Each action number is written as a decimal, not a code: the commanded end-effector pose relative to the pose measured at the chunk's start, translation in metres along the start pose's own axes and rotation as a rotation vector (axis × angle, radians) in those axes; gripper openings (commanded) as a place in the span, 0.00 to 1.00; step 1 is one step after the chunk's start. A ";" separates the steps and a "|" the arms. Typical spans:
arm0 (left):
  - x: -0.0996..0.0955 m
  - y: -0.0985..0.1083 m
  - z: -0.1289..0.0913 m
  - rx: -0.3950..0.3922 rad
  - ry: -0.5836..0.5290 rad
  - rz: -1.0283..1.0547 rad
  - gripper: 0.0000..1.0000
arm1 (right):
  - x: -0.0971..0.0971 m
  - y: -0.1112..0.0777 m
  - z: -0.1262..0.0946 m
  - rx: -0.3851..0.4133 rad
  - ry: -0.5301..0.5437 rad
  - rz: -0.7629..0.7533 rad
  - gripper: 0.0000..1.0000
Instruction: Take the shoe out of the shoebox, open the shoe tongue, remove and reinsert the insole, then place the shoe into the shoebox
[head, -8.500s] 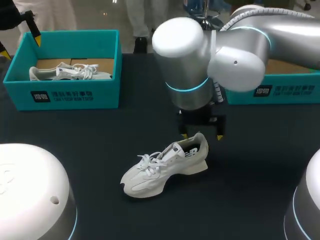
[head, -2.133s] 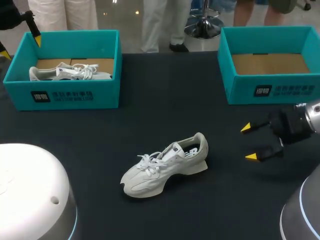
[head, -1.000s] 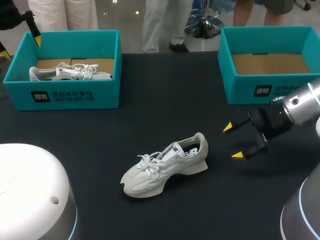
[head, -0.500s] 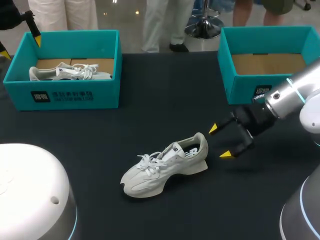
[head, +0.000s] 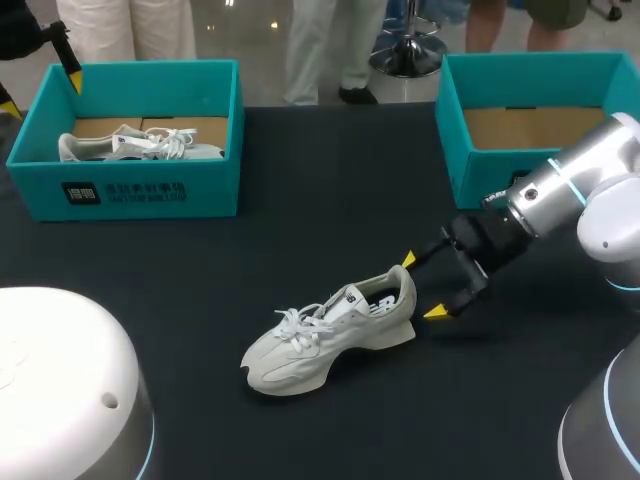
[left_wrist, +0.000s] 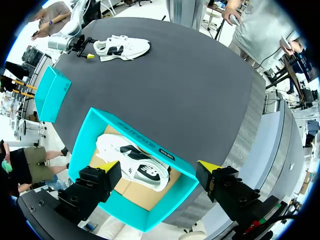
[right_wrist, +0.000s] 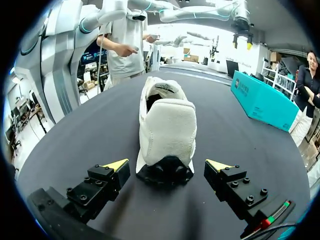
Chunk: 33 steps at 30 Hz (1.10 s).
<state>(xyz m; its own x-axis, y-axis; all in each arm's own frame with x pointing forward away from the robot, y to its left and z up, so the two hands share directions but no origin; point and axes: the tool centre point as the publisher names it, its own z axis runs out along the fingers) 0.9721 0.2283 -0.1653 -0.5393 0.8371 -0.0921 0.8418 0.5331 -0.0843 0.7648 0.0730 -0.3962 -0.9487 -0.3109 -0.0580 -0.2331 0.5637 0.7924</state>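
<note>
The silver right arm (head: 565, 185) comes in from the right, low over the black table (head: 300, 230). Its right gripper (head: 421, 286) points left with its fingers spread wide. The white lace-up sneaker (head: 335, 335) lies just ahead, heel facing the gap, ungripped. The left gripper (left_wrist: 158, 165) hangs spread above the far-left teal cardboard shoebox (left_wrist: 172, 200).

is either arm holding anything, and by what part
Nothing is held. The right gripper has its jaws open on either side of the shoe's heel, apart from it. The left gripper is open over the left box.
</note>
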 end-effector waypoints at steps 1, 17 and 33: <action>0.001 -0.001 0.000 -0.003 0.000 0.001 1.00 | -0.008 0.001 0.006 -0.001 0.029 0.002 1.00; 0.001 -0.001 0.000 -0.003 0.000 0.001 1.00 | -0.006 0.009 0.033 -0.043 0.040 0.008 1.00; 0.001 -0.001 0.000 -0.003 0.000 0.001 1.00 | -0.004 0.016 0.050 -0.054 0.059 0.028 1.00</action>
<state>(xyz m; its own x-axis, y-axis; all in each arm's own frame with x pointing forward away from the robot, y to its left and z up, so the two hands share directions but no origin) 0.9721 0.2283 -0.1653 -0.5394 0.8370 -0.0921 0.8418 0.5332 -0.0843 0.7534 0.1169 -0.4102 -0.9397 -0.3421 -0.0009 -0.1939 0.5304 0.8253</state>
